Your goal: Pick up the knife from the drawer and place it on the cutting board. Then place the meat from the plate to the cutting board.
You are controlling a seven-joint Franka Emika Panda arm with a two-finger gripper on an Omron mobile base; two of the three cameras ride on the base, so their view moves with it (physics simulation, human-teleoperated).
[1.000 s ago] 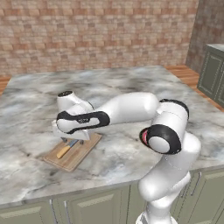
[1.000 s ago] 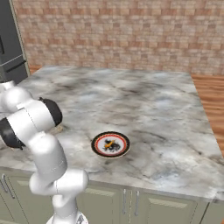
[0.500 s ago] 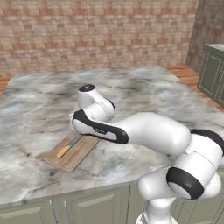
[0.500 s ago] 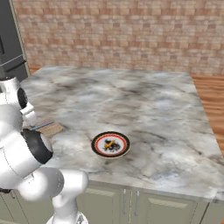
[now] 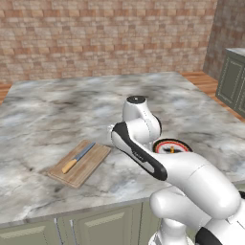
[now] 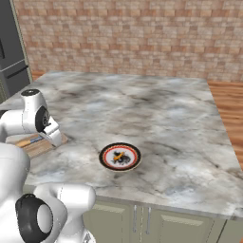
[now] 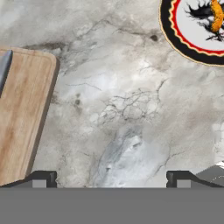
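cutting board (image 5: 79, 163): flat on the marble counter (image 5: 43, 115), at about 8 o'clock in the left base view; long axis runs diagonal, 7 to 1 o'clock. In the hand view its corner (image 7: 24, 109) sits at 9 o'clock. In the right base view only a strip (image 6: 35, 144) shows, at 9 o'clock, behind the arm.
knife (image 5: 78, 157): lying on the board, along the same diagonal. Tan handle toward 7 o'clock, grey-blue blade toward 1 o'clock. Hand view catches just a sliver of blade (image 7: 4, 70) at the left edge, on the board.
arm (image 5: 143, 143): upper links bent over the counter between board and plate, left base view centre. In the right base view it fills the 8 o'clock quarter (image 6: 28, 118).
gripper (image 7: 112, 178): both dark fingertips at 6 o'clock in the hand view, wide apart, nothing between them. Looking straight down on bare marble between board and plate; height above the counter not clear.
plate (image 6: 120, 156): white, red-orange rim band, on the counter right of the board, well apart from it. Below centre in the right base view; at 1 o'clock, cut off by the edge, in the hand view (image 7: 183, 37); half hidden behind the arm in the left base view (image 5: 179, 144).
meat (image 6: 119, 157): orange piece in the middle of the plate; orange part (image 7: 216, 15) visible at the hand view's top right.
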